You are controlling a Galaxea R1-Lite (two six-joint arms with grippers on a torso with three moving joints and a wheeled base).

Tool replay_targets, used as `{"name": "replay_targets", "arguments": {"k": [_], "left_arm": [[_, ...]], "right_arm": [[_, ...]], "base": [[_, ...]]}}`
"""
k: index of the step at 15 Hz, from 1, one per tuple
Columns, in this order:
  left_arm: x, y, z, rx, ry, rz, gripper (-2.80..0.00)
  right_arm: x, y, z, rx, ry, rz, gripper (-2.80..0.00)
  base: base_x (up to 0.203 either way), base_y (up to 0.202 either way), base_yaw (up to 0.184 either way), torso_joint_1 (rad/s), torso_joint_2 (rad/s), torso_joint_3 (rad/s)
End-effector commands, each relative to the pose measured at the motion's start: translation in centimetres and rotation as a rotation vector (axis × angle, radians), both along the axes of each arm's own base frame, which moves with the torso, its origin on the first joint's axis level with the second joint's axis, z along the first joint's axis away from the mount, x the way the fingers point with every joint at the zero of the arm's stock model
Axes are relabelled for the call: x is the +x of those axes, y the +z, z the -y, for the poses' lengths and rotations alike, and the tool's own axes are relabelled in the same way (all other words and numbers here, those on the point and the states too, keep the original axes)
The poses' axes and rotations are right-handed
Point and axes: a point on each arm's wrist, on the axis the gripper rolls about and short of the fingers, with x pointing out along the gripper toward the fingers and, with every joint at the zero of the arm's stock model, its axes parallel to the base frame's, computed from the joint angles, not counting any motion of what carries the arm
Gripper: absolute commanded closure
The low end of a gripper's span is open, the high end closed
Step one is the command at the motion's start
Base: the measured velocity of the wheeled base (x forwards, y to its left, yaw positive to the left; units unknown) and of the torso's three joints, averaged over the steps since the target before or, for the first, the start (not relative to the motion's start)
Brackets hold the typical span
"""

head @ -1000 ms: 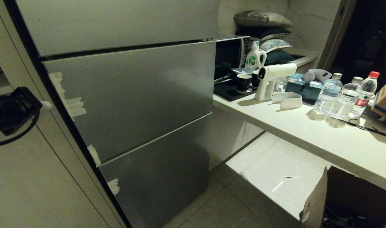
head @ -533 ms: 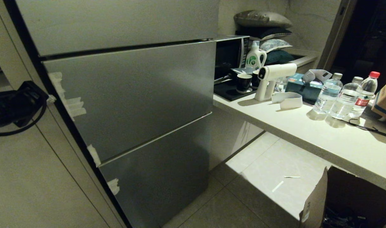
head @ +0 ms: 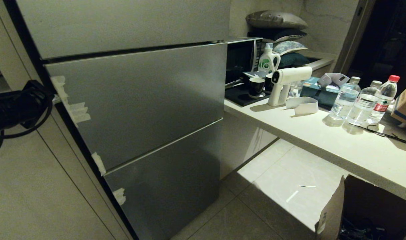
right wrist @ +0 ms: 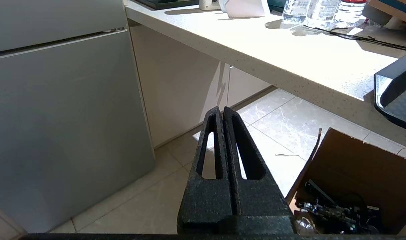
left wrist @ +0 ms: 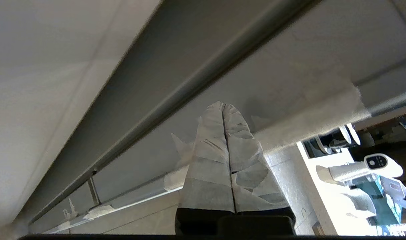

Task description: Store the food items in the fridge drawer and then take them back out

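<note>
Steel fridge door panels [head: 139,100] stand shut; the fridge drawer and the food are hidden behind them, neither visible. Left gripper [left wrist: 223,106], fingers wrapped in white tape and pressed together, empty, points at the panels' left edge, right by the masking tape scraps [head: 77,111]. Right gripper [right wrist: 220,110] hangs closed, empty, above the floor tiles [right wrist: 282,123], cardboard box [right wrist: 349,166] beside it, white counter [head: 339,143] with water bottles [head: 362,103] beyond.

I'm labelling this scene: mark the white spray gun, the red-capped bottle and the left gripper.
white spray gun [head: 287,80], head view, on its barrel.
red-capped bottle [head: 385,99], head view, on its body.
left gripper [left wrist: 224,107], left wrist view, at the tips of its shut, tape-wrapped fingers.
</note>
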Motion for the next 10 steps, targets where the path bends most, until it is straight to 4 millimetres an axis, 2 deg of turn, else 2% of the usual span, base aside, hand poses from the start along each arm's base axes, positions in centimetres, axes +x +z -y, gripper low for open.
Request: {"name": "replay_targets", "arguments": {"k": [1,5,10], "left_arm": [[0.1,0.0,0.7,-0.005,-0.024,0.003,0.0],[0.2,-0.1,1.0,-0.039,-0.036,0.0,0.0],[0.4,-1.6,1.3,-0.14,-0.157,-0.047,0.0]], "right_arm": [[0.2,-0.8,0.0,0.001,0.0,-0.029,0.0],[0.2,-0.8,0.0,0.001,0.0,-0.029,0.0],[0.2,-0.8,0.0,0.001,-0.001,-0.029,0.0]], "base": [[0.0,0.0,0.0,0.0,0.0,0.0],[0.0,0.0,0.0,0.0,0.0,0.0],[0.0,0.0,0.0,0.0,0.0,0.0]]}}
